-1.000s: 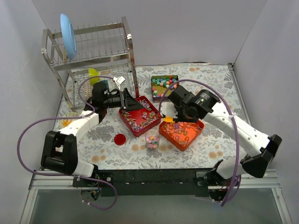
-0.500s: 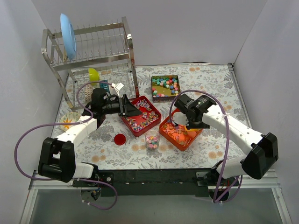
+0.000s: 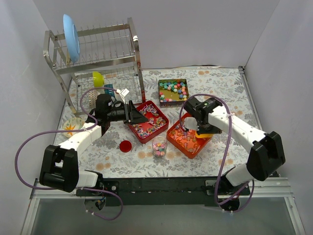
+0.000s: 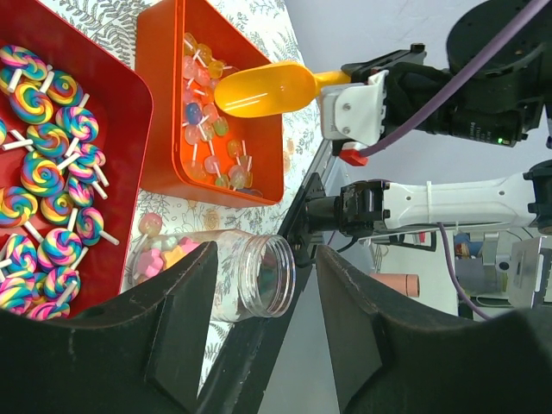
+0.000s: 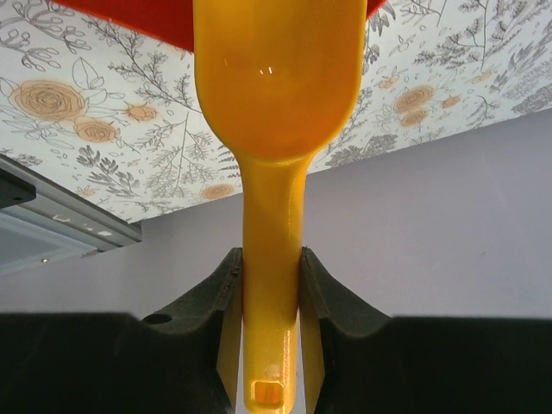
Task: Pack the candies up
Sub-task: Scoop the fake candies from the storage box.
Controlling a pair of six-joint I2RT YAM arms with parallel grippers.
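Three trays hold candies: striped lollipops in the red tray [image 3: 142,134], clear-wrapped reddish ones in the orange tray [image 3: 174,140], and pastel chunks in the dark tray [image 3: 172,91]. A clear jar [image 3: 159,146] with a few candies stands upright between the red and orange trays. My right gripper [image 3: 199,127] is shut on the yellow scoop's handle [image 5: 272,250]. The scoop bowl [image 4: 263,89] hangs over the orange tray [image 4: 159,103]; I cannot tell whether it holds candies. My left gripper [image 3: 137,114] is open and empty over the red tray's left edge. The left wrist view shows the jar [image 4: 233,280] between the open fingers.
A round red lid [image 3: 125,145] lies on the cloth left of the jar. A metal dish rack [image 3: 98,54] with a blue plate [image 3: 71,36] and a yellow cup [image 3: 98,78] stands at the back left. A small bowl [image 3: 72,126] sits at the far left.
My right arm has swung the scoop from the orange tray's left corner to its right side and turned the wrist. The left arm has hardly moved.
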